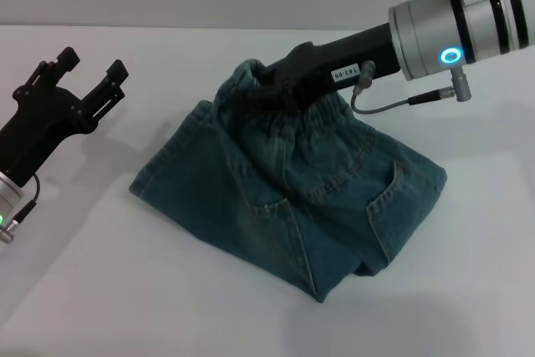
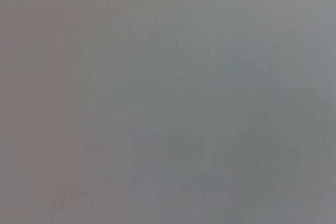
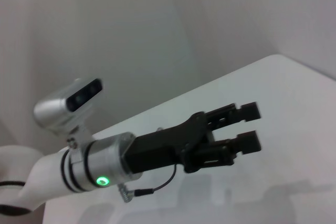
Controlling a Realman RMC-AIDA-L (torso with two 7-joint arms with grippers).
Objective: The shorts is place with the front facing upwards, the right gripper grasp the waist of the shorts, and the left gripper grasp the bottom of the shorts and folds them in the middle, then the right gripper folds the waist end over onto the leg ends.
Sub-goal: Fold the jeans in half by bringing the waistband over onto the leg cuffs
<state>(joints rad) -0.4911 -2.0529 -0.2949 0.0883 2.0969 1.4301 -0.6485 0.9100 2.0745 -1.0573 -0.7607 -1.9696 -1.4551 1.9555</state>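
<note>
You see the shorts (image 1: 292, 198) as matt, woven blue-green denim cloth with stitched seams, gathered and ruffled at the waist (image 1: 322, 114). Under them the bench (image 1: 100, 290) looks smooth, white and slightly matt. The right gripper (image 1: 266, 73), at the waist, is matt black plastic on a brushed silver metal arm. Away from the shorts, the left gripper (image 1: 90, 68) has matt black fingers (image 3: 247, 111) and a satin silver metal wrist.

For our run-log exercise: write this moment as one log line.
stage: holding shorts by waist | right gripper: at waist, fingers buried in fabric | left gripper: open, empty, off to side | shorts: unfolded on table
</note>
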